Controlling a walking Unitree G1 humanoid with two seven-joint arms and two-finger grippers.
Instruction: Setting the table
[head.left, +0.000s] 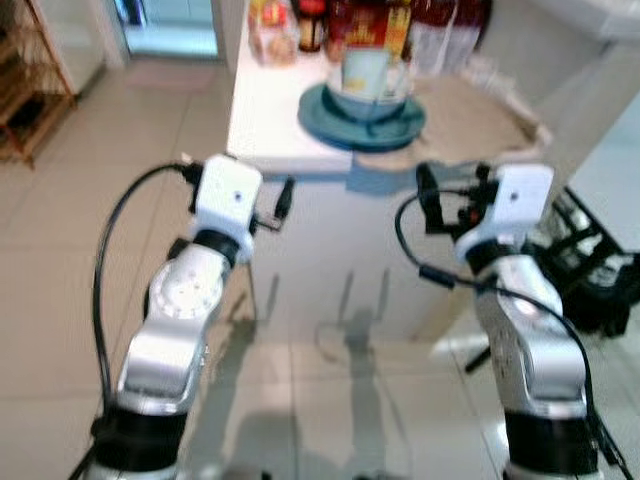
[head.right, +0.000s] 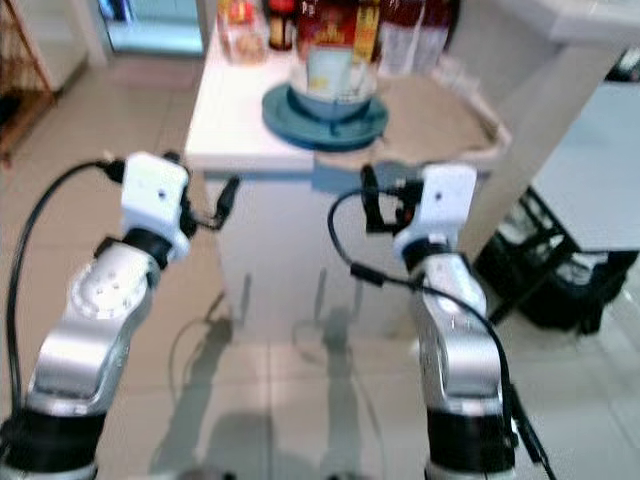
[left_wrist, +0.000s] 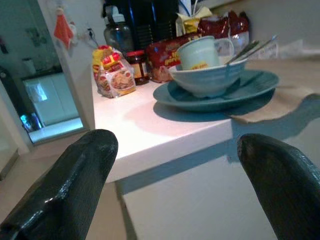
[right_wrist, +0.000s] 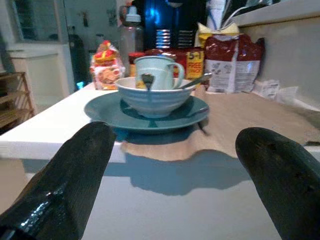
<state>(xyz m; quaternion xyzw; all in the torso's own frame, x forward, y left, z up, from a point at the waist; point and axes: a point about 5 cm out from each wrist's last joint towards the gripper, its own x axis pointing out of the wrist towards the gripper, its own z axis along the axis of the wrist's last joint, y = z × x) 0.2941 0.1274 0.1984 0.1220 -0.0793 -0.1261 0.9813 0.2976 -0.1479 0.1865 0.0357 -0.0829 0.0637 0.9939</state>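
**Both grippers hovering short of the stacked dishes**

A blue plate (right_wrist: 150, 116) is sitting near the front edge of the white table (head.left: 270, 120), partly overlapping a tan placemat (right_wrist: 240, 125). A blue bowl (right_wrist: 152, 100) is resting on the plate, holding a pale mug (right_wrist: 157, 72) and a spoon (right_wrist: 195, 80). The left gripper (left_wrist: 175, 165) and right gripper (right_wrist: 175, 165) are hanging just before the table edge, fingers spread wide, gripping nothing. Snack packets (right_wrist: 227, 62) are standing behind.
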